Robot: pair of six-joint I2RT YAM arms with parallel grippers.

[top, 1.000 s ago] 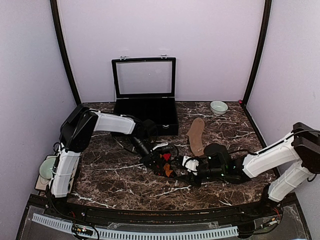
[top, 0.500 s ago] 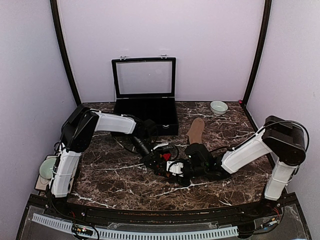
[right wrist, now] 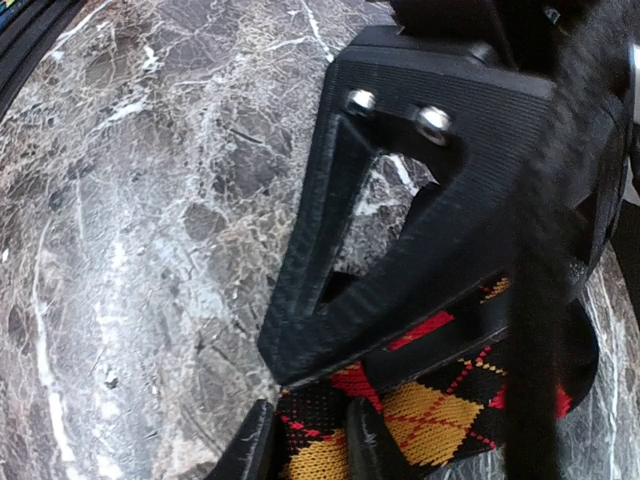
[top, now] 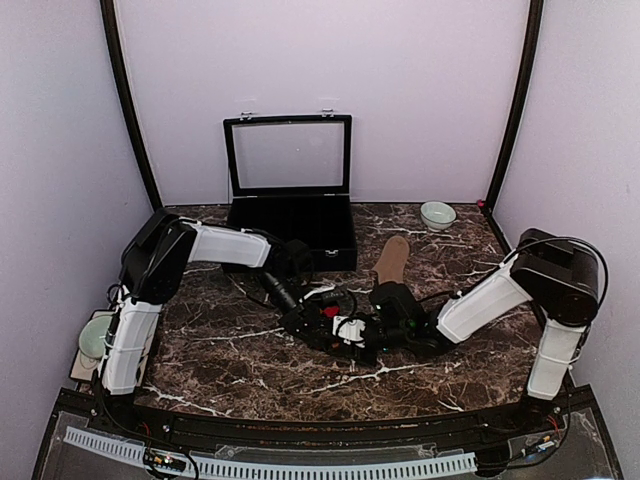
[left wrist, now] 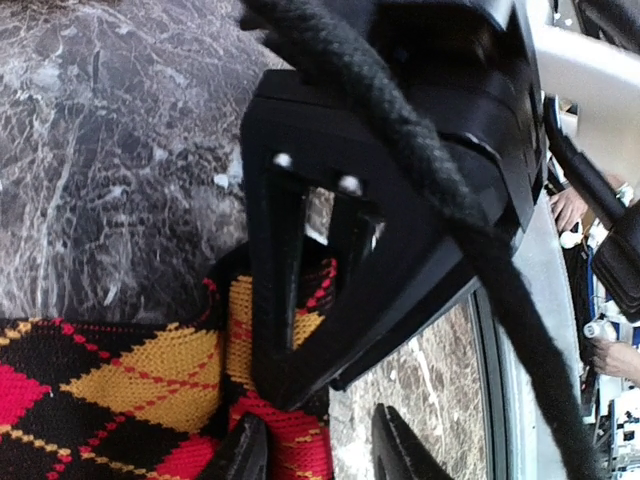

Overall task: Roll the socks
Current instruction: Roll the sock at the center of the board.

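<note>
The black argyle sock [top: 329,314] lies bunched at mid-table between my two grippers. In the left wrist view its red and yellow diamonds [left wrist: 150,385] fill the lower left. My left gripper [left wrist: 320,455] is open: one fingertip [left wrist: 245,455] rests against the red fabric, while the other stands over bare marble. My right gripper [right wrist: 308,450] is shut on a fold of the argyle sock [right wrist: 430,415]. From above, the left gripper [top: 312,325] and right gripper [top: 352,332] nearly touch. The tan sock [top: 390,262] lies flat behind them, untouched.
A black case [top: 290,235] with its glass lid raised stands at the back. A small pale bowl [top: 437,214] sits at the back right. Another bowl [top: 95,335] rests off the table's left edge. Black cables loop around both wrists.
My right gripper slid left across the table onto the argyle sock and its jaws narrowed on the fabric. The left jaws widened while that arm stayed in place.
</note>
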